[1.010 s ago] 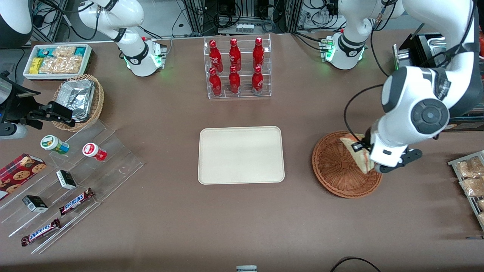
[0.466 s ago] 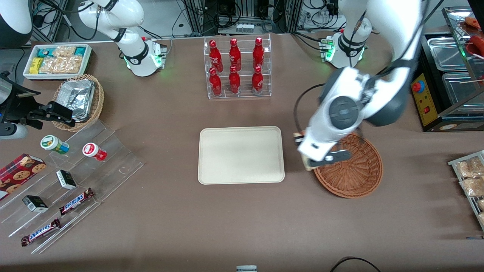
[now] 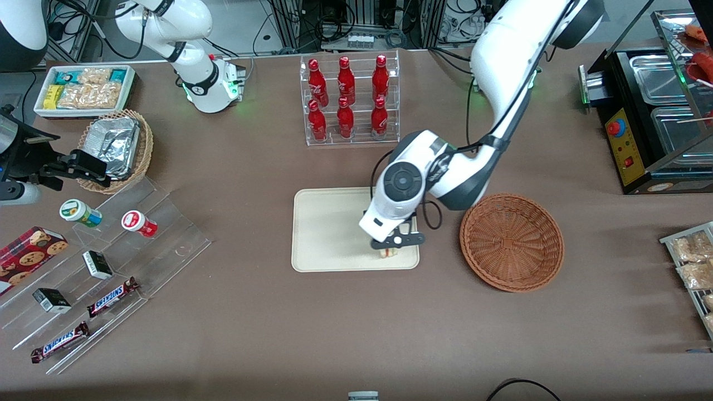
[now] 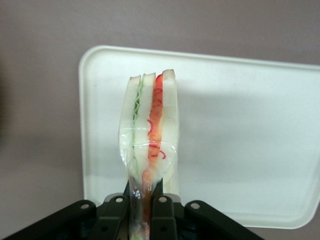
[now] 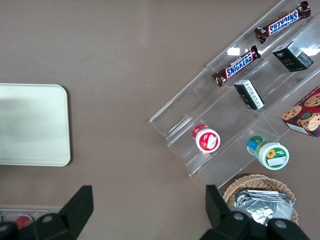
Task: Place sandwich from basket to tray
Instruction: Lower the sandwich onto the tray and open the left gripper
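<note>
My gripper [image 3: 390, 248] hangs over the cream tray [image 3: 328, 228], near the tray corner closest to the basket and the front camera. It is shut on the clear-wrapped sandwich [image 4: 151, 130], pinching the wedge's narrow end between both fingers [image 4: 162, 207]. The white bread and its red and green filling stand edge-on above the tray [image 4: 240, 140]. In the front view only a small pale bit of the sandwich [image 3: 388, 253] shows under the wrist. The reddish-brown wicker basket [image 3: 511, 241] sits beside the tray, toward the working arm's end, with nothing in it.
A clear rack of red bottles [image 3: 348, 100] stands farther from the front camera than the tray. Toward the parked arm's end are a tan basket of foil containers [image 3: 116, 147], a white snack bin [image 3: 84, 89] and an acrylic step shelf [image 3: 106, 267] with snack bars and cups.
The gripper carried the sandwich sideways from above the basket and lowered it to above the tray. The basket now holds nothing.
</note>
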Action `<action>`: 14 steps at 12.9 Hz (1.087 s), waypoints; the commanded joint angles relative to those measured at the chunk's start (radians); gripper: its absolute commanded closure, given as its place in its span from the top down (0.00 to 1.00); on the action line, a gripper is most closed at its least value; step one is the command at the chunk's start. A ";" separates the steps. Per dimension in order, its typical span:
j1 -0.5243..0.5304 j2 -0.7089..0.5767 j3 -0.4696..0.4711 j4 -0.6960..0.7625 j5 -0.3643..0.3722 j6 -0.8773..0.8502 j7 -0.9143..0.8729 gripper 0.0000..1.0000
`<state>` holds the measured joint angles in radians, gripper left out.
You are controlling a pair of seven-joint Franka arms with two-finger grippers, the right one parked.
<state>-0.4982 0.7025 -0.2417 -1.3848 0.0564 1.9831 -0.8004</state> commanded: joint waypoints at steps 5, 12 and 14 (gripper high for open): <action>-0.060 0.077 0.012 0.056 0.053 0.048 -0.033 0.00; -0.097 0.117 0.012 0.058 0.094 0.072 -0.034 0.63; -0.095 0.101 0.012 0.058 0.096 0.060 -0.036 1.00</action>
<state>-0.5789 0.8025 -0.2407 -1.3594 0.1353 2.0611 -0.8198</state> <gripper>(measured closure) 0.767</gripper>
